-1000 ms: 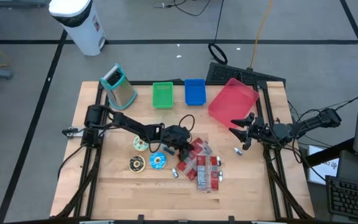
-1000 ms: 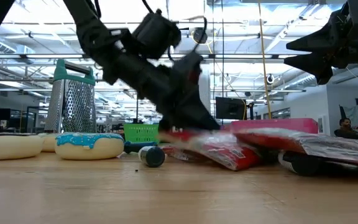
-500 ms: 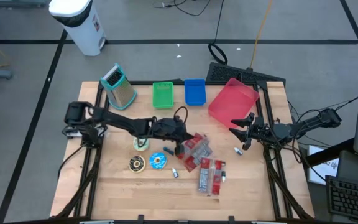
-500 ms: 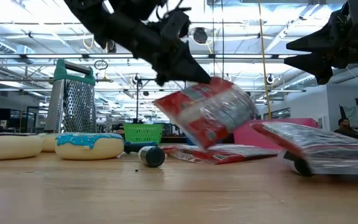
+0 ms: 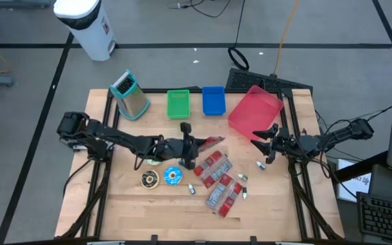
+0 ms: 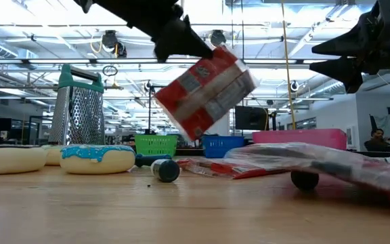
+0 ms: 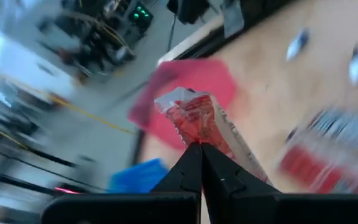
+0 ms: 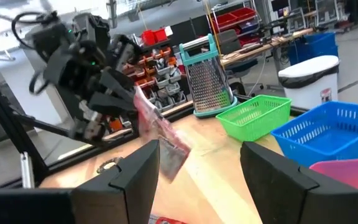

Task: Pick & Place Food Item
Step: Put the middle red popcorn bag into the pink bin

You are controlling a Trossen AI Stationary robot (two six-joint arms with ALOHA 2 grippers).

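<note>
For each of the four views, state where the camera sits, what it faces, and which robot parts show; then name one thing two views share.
High: overhead, straight down; table, both arms.
Low: tabletop height, level; left gripper lifting red packet.
Left wrist: past shut fingers pinching the packet.
Right wrist: past open right gripper toward grater.
Shared: every view shows the packet.

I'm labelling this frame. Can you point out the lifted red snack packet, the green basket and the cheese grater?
red snack packet [image 6: 205, 91], low view, middle of its printed face.
green basket [image 5: 178, 104], high view, its inner floor.
cheese grater [image 6: 78, 112], low view, its perforated metal side.
</note>
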